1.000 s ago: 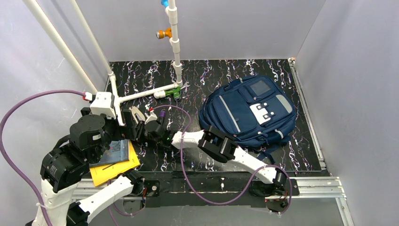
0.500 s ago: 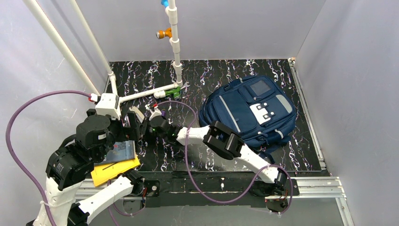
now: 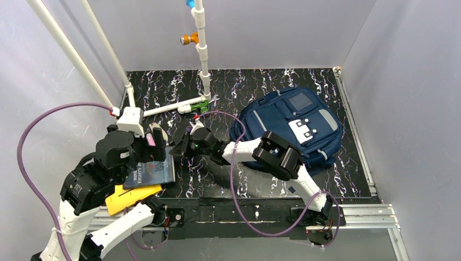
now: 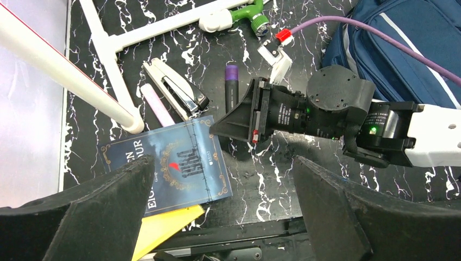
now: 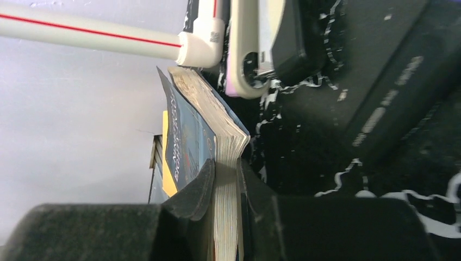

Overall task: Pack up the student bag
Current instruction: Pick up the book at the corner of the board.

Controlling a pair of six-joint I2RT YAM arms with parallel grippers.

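My left tool [image 4: 223,163] hangs with its fingers wide apart above the dark blue paperback book [image 4: 168,163], which partly covers a yellow folder [image 4: 163,223]. My right tool [image 5: 225,174] is clamped on that book's page edge. Behind it, beside its arm, the large navy blue fabric student bag [image 3: 291,128] lies on the black marbled table [image 3: 244,87].

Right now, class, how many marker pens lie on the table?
2. A purple-capped marker lies between the stapler and the right gripper; a pink marker lies on the stapler's other side. Others may lie hidden from view.
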